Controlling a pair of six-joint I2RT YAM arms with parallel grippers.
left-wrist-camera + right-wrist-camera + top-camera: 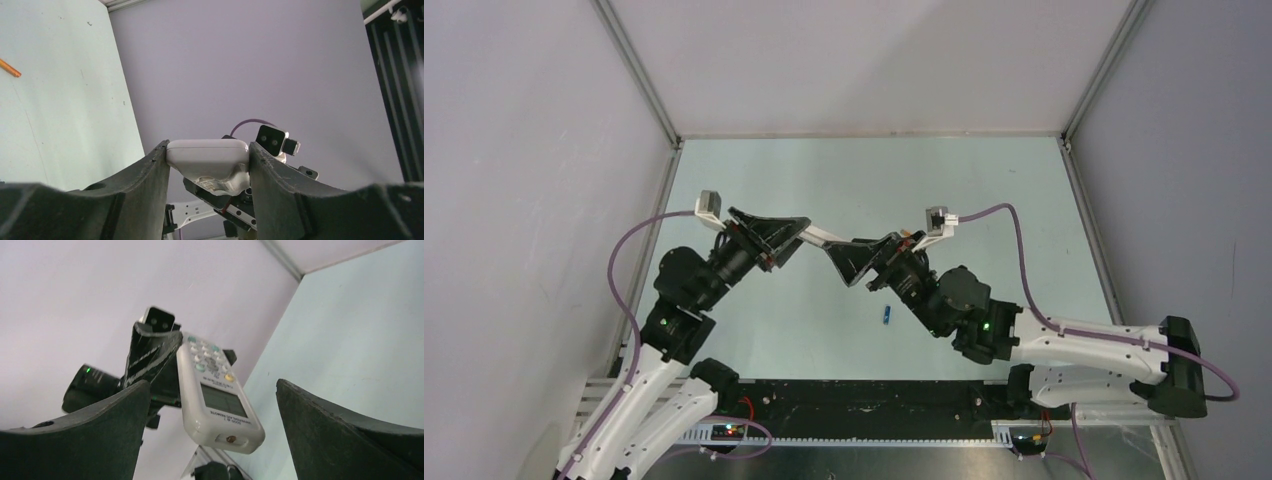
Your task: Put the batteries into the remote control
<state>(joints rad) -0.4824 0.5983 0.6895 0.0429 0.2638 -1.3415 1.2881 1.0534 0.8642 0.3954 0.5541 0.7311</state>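
Note:
My left gripper [792,232] is shut on one end of the white remote control [822,236] and holds it in the air above the table. In the left wrist view the remote [207,156] sits clamped between both fingers. My right gripper [839,260] is open, with its tips at the remote's free end. In the right wrist view the remote [220,400] shows its face, display and buttons, between my wide-apart fingers [320,420] without touching them. The blue battery [887,316] lies on the table near the right arm. The orange battery [10,68] lies on the table in the left wrist view.
The pale green table [874,180] is walled by grey panels [524,150] on the left, back and right. A black rail [854,405] runs along the near edge between the arm bases. Purple cables [1014,215] loop from both wrists.

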